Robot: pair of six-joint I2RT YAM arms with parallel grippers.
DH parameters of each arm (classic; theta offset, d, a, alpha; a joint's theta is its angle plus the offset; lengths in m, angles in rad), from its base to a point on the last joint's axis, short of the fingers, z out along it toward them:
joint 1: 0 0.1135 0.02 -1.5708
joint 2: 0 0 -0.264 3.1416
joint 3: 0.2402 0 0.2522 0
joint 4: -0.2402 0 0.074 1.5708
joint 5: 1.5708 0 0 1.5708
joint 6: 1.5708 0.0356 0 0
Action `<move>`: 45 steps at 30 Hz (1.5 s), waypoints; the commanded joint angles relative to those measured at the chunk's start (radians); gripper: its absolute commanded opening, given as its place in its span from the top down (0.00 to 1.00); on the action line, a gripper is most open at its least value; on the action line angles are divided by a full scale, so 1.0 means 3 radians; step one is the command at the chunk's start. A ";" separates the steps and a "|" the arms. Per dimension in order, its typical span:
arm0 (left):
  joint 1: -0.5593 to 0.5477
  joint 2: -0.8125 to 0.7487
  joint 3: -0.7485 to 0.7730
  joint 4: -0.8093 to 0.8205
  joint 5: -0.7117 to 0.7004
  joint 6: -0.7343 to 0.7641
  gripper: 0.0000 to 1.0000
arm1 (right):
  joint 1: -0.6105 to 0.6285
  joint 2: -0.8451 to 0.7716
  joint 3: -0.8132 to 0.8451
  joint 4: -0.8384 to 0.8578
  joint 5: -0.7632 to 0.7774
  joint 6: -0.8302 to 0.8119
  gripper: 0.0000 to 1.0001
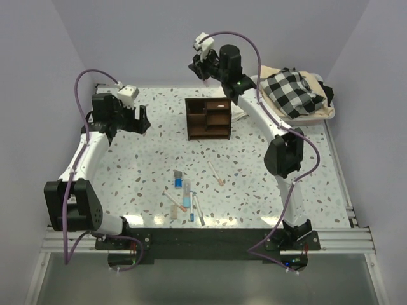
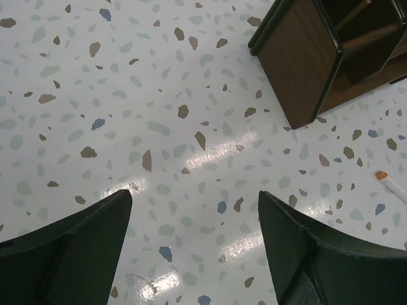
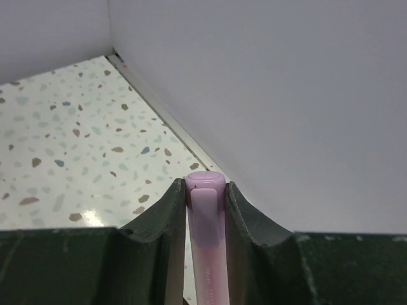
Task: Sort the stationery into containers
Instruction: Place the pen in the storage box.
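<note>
Your right gripper pinches a pink pen upright between its fingers; the barrel's faint print is unreadable. That arm reaches high beyond the organizer. Your left gripper hangs spread over the table beside the organizer; other pens lie nearer the bases.

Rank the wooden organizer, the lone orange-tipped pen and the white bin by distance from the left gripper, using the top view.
From the left gripper, which is open:
1. wooden organizer, just to its right, mid-table toward the back.
2. orange-tipped pen, to the right and closer to the arm bases.
3. white bin, far right back corner, holding a checkered cloth.
</note>
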 commanded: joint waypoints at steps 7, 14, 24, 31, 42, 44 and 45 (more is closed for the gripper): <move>0.0021 0.0309 0.0356 0.0035 0.0099 0.0033 0.15 | -0.0046 0.0067 -0.0306 0.0907 -0.0110 0.1374 1.00; 0.0021 0.0366 0.0438 -0.0011 0.0119 0.0161 0.16 | -0.0046 0.0037 -0.0623 0.1112 -0.0106 0.1466 1.00; 0.0021 0.0432 0.0459 -0.0032 0.0089 0.0187 0.16 | 0.0016 -0.0162 -0.1200 0.1413 -0.0131 0.1441 1.00; 0.0016 0.0468 0.0484 -0.0058 0.0099 0.0228 0.16 | 0.0031 -0.0377 -0.1779 0.1858 0.0002 0.1288 0.65; -0.0393 0.0106 0.0408 -0.0068 0.0497 0.1237 0.12 | 0.0036 -0.0985 -0.2045 0.1762 -0.0014 0.1313 0.32; -0.0627 -0.0012 0.0438 -0.0271 0.0787 0.1637 0.12 | 0.0016 -0.1276 -0.2177 0.1660 0.0154 0.1282 0.30; -0.0705 -0.0083 0.0469 -0.0576 0.0900 0.2125 0.12 | 0.0006 -0.1399 -0.2229 0.1518 0.0231 0.1257 0.30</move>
